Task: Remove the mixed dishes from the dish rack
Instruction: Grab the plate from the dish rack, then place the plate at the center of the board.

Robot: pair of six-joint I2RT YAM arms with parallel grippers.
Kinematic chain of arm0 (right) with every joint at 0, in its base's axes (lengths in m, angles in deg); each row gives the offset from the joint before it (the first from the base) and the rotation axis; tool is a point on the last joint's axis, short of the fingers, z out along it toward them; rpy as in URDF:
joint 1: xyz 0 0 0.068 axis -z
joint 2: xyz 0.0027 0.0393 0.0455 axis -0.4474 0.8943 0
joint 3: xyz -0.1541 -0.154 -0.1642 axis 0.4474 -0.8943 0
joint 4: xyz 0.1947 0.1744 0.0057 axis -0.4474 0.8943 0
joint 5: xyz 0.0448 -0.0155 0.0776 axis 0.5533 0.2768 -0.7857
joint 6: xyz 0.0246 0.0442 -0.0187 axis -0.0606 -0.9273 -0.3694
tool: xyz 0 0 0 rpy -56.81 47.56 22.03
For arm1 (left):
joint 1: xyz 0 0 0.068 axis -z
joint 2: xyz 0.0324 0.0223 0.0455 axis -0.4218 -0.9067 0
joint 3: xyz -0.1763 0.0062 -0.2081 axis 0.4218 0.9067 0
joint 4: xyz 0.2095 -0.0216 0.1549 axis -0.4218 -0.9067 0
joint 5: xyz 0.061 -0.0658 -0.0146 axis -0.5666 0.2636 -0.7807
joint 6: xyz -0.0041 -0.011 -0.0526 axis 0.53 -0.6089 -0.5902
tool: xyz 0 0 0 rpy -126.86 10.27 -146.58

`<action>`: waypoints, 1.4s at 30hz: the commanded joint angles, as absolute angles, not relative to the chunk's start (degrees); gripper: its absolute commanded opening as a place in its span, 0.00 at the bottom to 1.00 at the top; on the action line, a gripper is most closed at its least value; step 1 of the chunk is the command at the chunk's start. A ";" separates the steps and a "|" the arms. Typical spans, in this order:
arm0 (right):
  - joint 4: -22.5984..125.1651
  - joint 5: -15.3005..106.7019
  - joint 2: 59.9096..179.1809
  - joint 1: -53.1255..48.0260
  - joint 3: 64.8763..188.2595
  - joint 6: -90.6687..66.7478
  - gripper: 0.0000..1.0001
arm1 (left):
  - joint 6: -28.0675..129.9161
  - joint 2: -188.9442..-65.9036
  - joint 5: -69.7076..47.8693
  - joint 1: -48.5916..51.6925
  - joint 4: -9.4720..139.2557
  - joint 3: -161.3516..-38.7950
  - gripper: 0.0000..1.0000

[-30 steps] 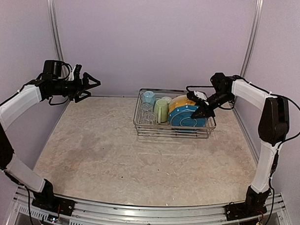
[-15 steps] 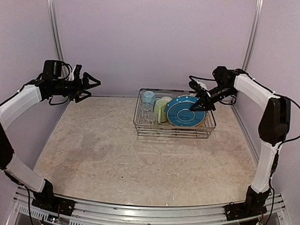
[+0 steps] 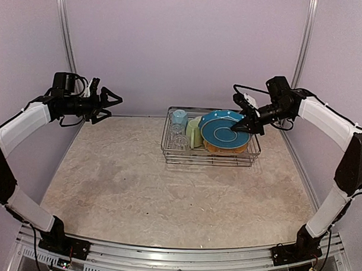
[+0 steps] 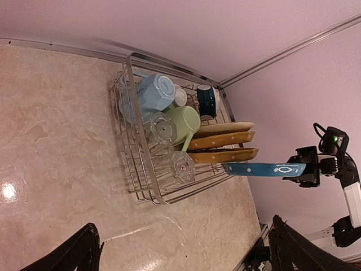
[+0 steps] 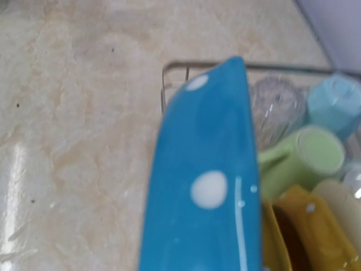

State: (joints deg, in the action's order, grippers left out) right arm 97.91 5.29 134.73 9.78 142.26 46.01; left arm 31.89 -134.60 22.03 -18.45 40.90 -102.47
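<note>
Blue plate (image 3: 223, 131) is best raised straight up until its lower edge is judged clear of the prongs and wire rim, and only then carried sideways, kept upright so that nothing is knocked. It is held on edge over the right end of the dish rack (image 3: 186, 160), pinched at its upper right rim by the closed right gripper (image 3: 236, 129). It is seen apart from the yellow dotted plates (image 4: 225, 139) standing in the slots. The left gripper (image 3: 113, 106) is spread wide and empty, well apart from the rack.
</note>
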 commanded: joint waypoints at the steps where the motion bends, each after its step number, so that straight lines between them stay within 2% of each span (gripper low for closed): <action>1: 87.08 5.29 128.77 7.43 139.94 44.06 0.00 | 31.92 -134.55 22.25 -18.18 41.48 -103.90 0.99; 11: 85.99 16.96 120.64 -4.75 134.24 45.40 0.00 | 32.61 -134.50 20.76 -18.22 40.47 -104.19 0.99; 19: 74.83 38.50 113.76 -22.47 117.79 39.55 0.00 | 32.36 -134.46 20.34 -18.27 40.24 -104.28 0.99; 26: 60.59 53.94 116.47 -33.22 106.03 36.92 0.00 | 32.45 -133.41 19.57 -17.93 39.78 -104.43 0.99; 33: 51.40 59.21 121.09 -38.52 99.77 37.14 0.00 | 32.62 -132.65 19.51 -17.77 39.87 -104.28 0.99; 37: 50.82 58.30 123.31 -40.29 98.40 35.14 0.00 | 32.13 -133.21 20.69 -17.74 40.02 -104.50 0.99; 39: 51.89 57.13 124.59 -41.50 98.04 33.58 0.06 | 31.78 -133.45 21.46 -17.83 40.11 -104.61 0.99; 42: 51.56 55.74 126.42 -42.93 96.79 30.80 0.23 | 31.10 -133.57 22.52 -17.83 40.51 -104.63 0.99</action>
State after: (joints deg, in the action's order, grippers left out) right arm 55.77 57.66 124.24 -40.80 98.46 35.56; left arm 31.78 -133.80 20.81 -18.10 40.42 -103.12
